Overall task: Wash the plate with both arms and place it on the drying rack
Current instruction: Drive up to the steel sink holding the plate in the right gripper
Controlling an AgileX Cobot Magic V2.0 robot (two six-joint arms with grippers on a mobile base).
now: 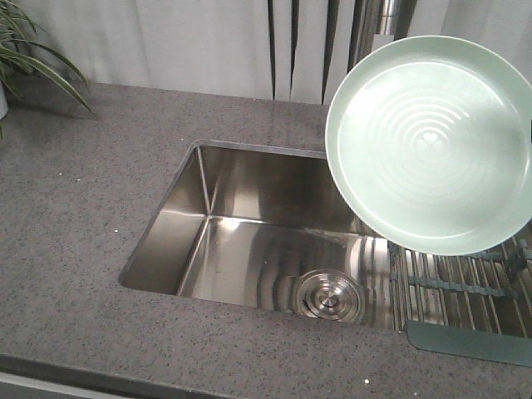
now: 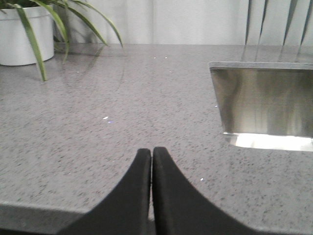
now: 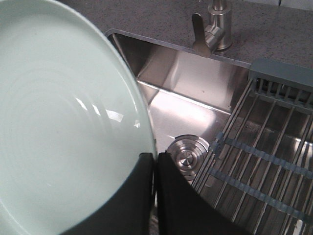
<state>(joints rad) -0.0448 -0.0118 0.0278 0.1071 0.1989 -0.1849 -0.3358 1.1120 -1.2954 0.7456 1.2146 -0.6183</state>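
The pale mint-green plate [image 1: 432, 141] is held up on edge above the right side of the sink, its ringed face toward the front camera. In the right wrist view the plate [image 3: 63, 127] fills the left half, and my right gripper [image 3: 155, 159] is shut on its rim. The drying rack [image 1: 465, 291] of steel rods lies across the sink's right end, below the plate; it appears as the rack [image 3: 264, 152] at right. My left gripper [image 2: 151, 152] is shut on nothing, low over the grey countertop left of the sink. Neither arm shows in the front view.
The steel sink [image 1: 249, 241] has a round drain strainer [image 1: 330, 297] near its front wall. A faucet [image 3: 217, 24] stands behind the sink. A potted plant in a white pot [image 2: 24, 36] sits at the counter's far left. Grey speckled countertop [image 1: 75, 208] surrounds the sink.
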